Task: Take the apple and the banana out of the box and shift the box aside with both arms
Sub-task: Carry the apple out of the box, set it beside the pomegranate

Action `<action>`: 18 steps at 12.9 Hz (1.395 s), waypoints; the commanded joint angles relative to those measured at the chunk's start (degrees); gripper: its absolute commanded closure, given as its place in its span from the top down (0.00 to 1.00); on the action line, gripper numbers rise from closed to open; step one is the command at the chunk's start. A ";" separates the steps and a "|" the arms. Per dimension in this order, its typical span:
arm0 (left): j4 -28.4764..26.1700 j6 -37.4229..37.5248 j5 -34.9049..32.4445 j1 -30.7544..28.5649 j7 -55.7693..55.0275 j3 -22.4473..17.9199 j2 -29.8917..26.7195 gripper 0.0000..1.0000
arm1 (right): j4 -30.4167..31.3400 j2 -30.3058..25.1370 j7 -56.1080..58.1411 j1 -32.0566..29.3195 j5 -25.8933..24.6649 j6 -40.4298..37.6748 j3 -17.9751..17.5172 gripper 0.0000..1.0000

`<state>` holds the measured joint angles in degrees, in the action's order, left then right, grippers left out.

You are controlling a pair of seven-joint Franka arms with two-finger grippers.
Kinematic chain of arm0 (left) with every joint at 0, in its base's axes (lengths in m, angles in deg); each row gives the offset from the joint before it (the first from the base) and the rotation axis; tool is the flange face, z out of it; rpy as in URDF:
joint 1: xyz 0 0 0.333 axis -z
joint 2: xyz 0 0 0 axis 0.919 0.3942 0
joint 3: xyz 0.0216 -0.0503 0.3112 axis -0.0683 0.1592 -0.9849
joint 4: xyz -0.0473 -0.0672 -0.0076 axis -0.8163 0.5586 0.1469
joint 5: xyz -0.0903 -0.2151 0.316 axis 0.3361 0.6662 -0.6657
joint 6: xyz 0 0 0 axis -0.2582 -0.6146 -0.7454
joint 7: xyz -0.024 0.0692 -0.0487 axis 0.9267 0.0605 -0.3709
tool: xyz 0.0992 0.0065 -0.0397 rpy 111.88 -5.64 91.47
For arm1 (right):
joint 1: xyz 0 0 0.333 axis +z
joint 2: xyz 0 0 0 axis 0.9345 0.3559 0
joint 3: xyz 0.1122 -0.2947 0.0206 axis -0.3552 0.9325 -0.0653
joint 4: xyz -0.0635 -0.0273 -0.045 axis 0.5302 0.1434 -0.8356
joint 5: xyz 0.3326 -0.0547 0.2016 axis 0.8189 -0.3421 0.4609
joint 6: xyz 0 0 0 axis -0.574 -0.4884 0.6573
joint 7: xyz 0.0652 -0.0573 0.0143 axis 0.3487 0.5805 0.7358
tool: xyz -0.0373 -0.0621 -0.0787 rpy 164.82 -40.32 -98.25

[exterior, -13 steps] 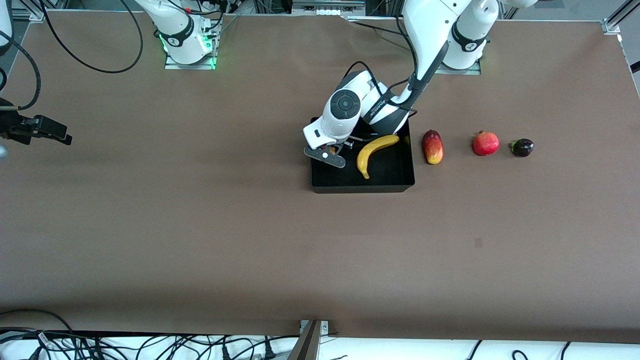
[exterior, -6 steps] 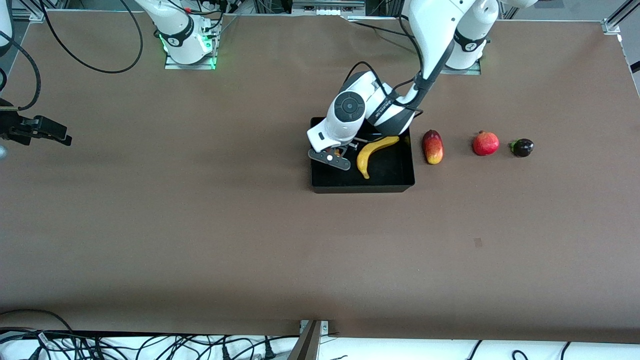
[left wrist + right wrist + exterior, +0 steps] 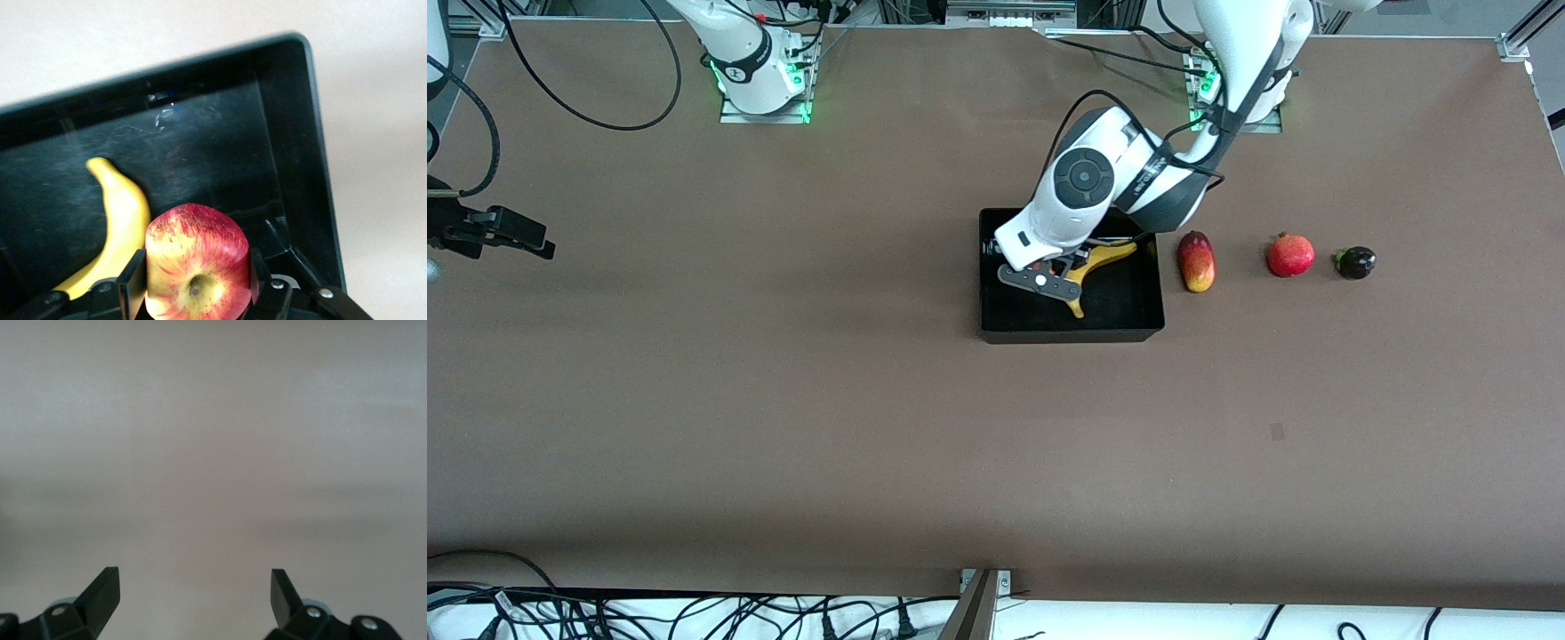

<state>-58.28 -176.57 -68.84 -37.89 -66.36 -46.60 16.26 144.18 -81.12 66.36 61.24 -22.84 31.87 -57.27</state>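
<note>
The black box (image 3: 1072, 335) stands mid-table with the yellow banana (image 3: 1110, 253) lying in it. My left gripper (image 3: 1052, 269) is over the box, partly above the banana, and is shut on the red and yellow apple. The front view hides the apple under the hand. In the left wrist view the apple (image 3: 197, 263) sits between the two fingers, with the banana (image 3: 123, 220) beside it and the box wall (image 3: 321, 167) around them. My right gripper (image 3: 532, 240) waits over bare table at the right arm's end, open and empty, as the right wrist view (image 3: 194, 590) shows.
An oblong red-yellow fruit (image 3: 1196, 260), a round red crowned fruit (image 3: 1290, 255) and a small dark purple fruit (image 3: 1355, 262) lie in a row beside the box toward the left arm's end. Cables run along the table edge nearest the front camera.
My left gripper has moved with the apple from the box's corner at the right arm's end toward the box's middle, now over the banana. The right arm has not moved.
</note>
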 commanded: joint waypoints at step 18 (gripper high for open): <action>-6.48 1.01 -2.94 -37.41 66.98 -0.06 3.55 0.00 | -1.15 0.75 -0.48 0.00 1.01 0.21 -0.04 1.00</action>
<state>-64.16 -173.26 -70.76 -74.37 -2.11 -46.99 18.61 144.18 -81.10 66.34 61.26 -22.82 32.07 -57.30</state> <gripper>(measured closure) 0.352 0.000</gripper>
